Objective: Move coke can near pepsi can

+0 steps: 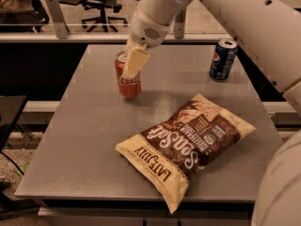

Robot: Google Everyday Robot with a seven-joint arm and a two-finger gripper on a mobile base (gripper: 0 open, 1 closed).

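The gripper (129, 68) is hanging over the far-left part of the bench (80, 145), coming down from above, and it is clamping the coke can (128, 84) near its top. One cream finger (136, 60) is lying across the front of the can's upper half and covering part of the silver rim. The other finger is sitting behind the can and is not showing. The coke can is standing close to upright, leaning only slightly. It is nearer the far edge than the near edge and well in from the left edge. Whether its base is resting on the surface or hanging just above it cannot be told.

The white arm (244, 18) is reaching in from the upper right, crossing over the far edge of the bench and passing above the far-right corner.

The pepsi can (222, 60) is standing upright near that far-right corner, just inside the far edge and well apart from the coke can.

A brown and cream chip bag (186, 147) is lying flat on the near half of the bench with its lettering facing up. It is running diagonally from the near edge toward the right edge and touching neither can.

The robot's white body (282, 192) is filling the view at the near-right corner. Beyond the far edge, an office chair (101, 6) is standing on the floor.
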